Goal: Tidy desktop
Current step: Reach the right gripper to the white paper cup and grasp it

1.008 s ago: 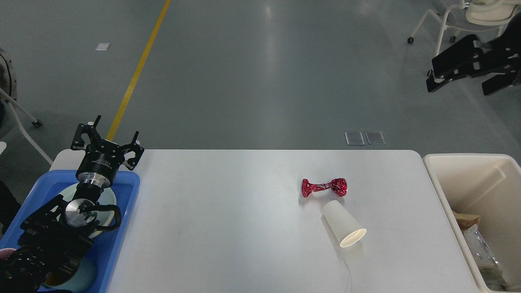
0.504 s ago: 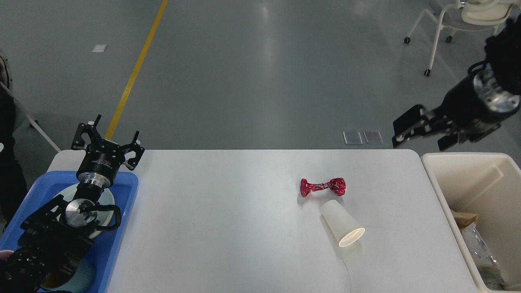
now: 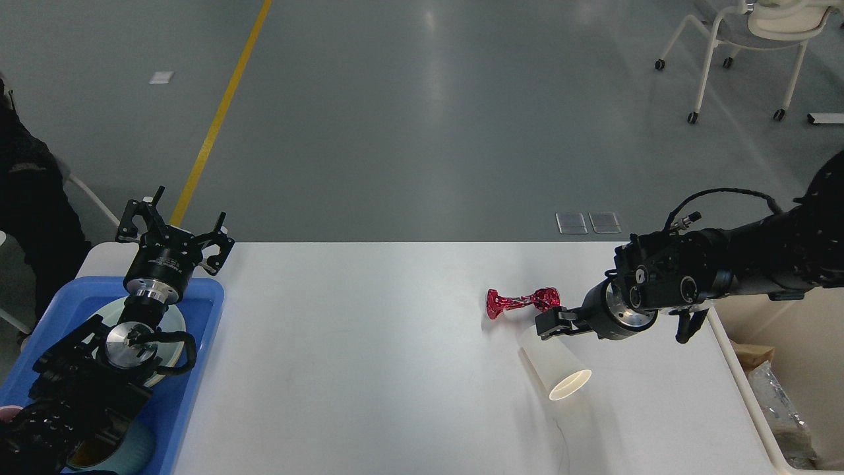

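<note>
Fingers of the right gripper, too dark to be told apart, are now brought down from above the bin to the paper cup and red wrapper on the desktop, whose long axis runs left to right. Left gripper fingers are spread over the blue tray, where a plate is held. Wrappers are seen in the cream bin.

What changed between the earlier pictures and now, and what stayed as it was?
The right gripper swung down from the upper right to the desktop, reaching beside the red foil wrapper and above the tipped paper cup. Left gripper, wrapper and cup did not move.
</note>
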You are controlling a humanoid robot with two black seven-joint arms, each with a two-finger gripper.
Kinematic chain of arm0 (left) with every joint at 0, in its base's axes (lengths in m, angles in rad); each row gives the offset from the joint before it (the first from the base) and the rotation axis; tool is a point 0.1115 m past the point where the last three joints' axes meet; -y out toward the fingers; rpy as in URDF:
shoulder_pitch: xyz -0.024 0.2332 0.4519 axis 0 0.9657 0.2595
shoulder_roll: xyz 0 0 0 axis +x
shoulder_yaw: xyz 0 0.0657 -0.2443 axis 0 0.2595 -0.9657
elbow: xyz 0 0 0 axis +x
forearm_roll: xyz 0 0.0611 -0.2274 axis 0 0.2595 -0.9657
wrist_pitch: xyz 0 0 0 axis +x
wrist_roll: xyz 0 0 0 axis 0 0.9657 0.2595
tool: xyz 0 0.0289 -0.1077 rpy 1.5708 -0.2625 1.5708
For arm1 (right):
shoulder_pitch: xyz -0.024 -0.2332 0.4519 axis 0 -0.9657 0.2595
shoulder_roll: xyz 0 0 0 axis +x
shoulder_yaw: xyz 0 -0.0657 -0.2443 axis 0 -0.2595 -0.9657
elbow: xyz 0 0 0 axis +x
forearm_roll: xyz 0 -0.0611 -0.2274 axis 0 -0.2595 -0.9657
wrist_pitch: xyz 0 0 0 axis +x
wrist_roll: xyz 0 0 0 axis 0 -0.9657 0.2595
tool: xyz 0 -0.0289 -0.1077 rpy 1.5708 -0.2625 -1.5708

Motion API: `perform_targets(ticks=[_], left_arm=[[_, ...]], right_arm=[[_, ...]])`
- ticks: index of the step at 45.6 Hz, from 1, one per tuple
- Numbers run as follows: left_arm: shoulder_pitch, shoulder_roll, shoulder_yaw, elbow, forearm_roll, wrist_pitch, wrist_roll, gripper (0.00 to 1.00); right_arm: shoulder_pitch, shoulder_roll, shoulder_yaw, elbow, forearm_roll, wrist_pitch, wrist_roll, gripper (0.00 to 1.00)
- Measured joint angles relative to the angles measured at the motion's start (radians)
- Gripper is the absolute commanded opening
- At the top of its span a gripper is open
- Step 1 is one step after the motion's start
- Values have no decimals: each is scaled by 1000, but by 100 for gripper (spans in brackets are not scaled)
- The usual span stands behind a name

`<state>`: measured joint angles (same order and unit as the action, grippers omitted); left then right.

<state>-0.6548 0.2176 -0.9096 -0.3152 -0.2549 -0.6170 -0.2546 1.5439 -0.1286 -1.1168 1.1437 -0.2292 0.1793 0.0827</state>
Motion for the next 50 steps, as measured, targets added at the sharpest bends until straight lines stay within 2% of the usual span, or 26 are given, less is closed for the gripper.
perform_targets(ticks=[6,22,35,36,39,42,43,44,45,46,50], left_arm=[[0,0,0,0,0,0,0,99],[0,0,0,1,-1,0,0,99],[0,0,0,1,-1,0,0,99],[0,0,0,1,0,0,-1,99],[0,0,0,1,0,0,-1,99],[0,0,0,1,0,0,-1,99],[0,0,0,1,0,0,-1,99],[0,0,0,1,0,0,-1,99],[0,0,0,1,0,0,-1,99],[0,0,0,1,0,0,-1,99],[0,0,0,1,0,0,-1,99]], right_arm=[[-58,27,9,-72,-10,-7,0,100],[-157,30,50,-123,-53,-10,1,100],[-252,32,97,-236,-56,-31,-1,99],[-259,32,97,-241,-56,-32,-1,82],[-283,32,98,-253,-56,-37,2,52],[-295,32,98,-254,-58,-53,6,43],[-298,32,98,-254,-60,-57,8,35],[-301,32,98,-254,-63,-60,9,22],[-303,32,98,-254,-66,-63,11,3],[-304,32,98,-253,-69,-65,13,0],[-304,32,99,-247,-75,-68,16,0]])
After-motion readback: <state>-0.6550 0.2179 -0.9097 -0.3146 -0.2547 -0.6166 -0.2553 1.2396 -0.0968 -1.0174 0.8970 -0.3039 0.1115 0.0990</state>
